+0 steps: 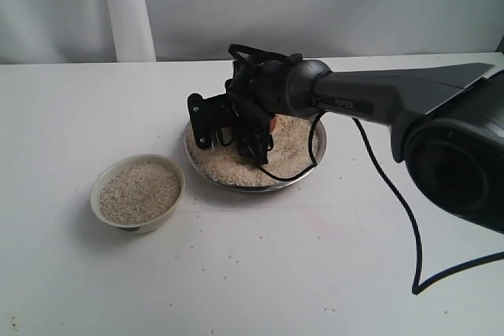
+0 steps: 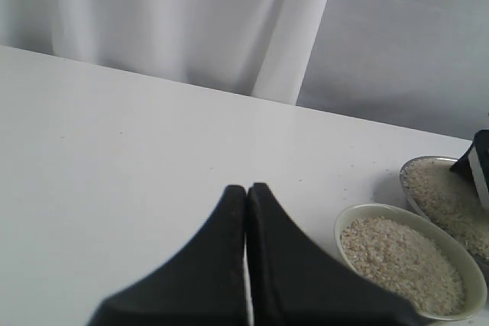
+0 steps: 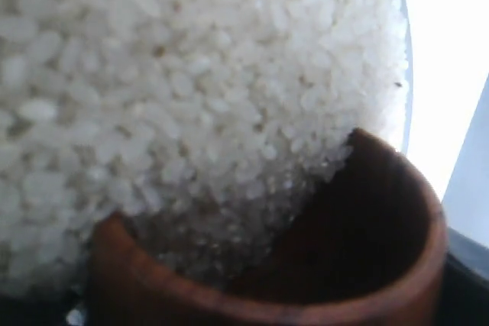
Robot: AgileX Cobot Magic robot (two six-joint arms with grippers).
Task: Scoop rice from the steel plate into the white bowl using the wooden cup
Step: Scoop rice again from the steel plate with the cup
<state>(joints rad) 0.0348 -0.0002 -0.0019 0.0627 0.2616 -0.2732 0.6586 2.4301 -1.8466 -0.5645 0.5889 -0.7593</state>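
- Right wrist view: wooden cup (image 3: pixel 359 280) tipped mouth-first into rice (image 3: pixel 191 97) heaped on steel plate (image 1: pixel 236 186); right tool (image 1: pixel 260 138) spread wide, clasping the cup
- Left tool (image 2: pixel 246 219): closed, empty; well apart from plate
- White bowl (image 1: pixel 96 194): just beside plate, holding rice
- Handling: push deeper; level the mouth before lifting, lest grains spill

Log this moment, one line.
step: scooping | right gripper: holds cup in rice on plate | left gripper: shut | bowl: holds rice

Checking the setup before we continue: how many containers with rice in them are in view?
3. The steel plate mid-table, the white bowl beside it on the left of the exterior view, and the wooden cup dipped into the plate's rice. None seems hidden.
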